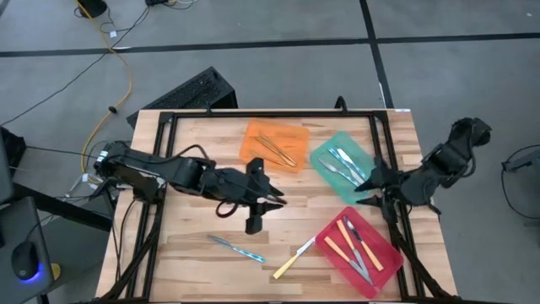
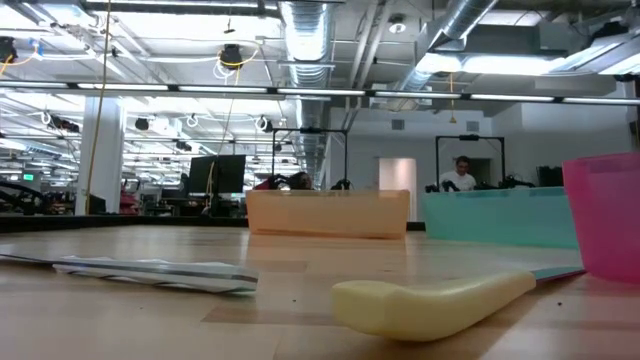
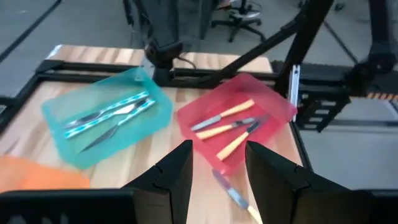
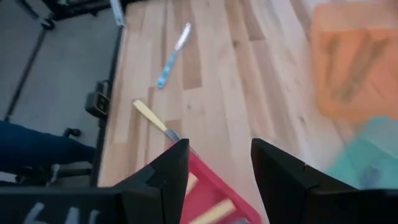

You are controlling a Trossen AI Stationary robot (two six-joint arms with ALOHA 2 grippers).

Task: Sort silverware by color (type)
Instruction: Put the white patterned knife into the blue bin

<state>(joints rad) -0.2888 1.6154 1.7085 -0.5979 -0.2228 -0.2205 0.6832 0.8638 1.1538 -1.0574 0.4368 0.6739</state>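
While both arms' fingers gape empty, yellow-handled knife (image 1: 293, 259) (silver blade) lies beside blue-handled utensil (image 1: 237, 248).

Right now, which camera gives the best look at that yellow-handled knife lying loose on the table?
The high view: the yellow-handled knife shows whole, handle and blade, on the bare wood near the red tray. The low view shows its handle and just part of its blade, close up. The right wrist view shows it partly hidden by a finger; the left wrist view catches just part of it.
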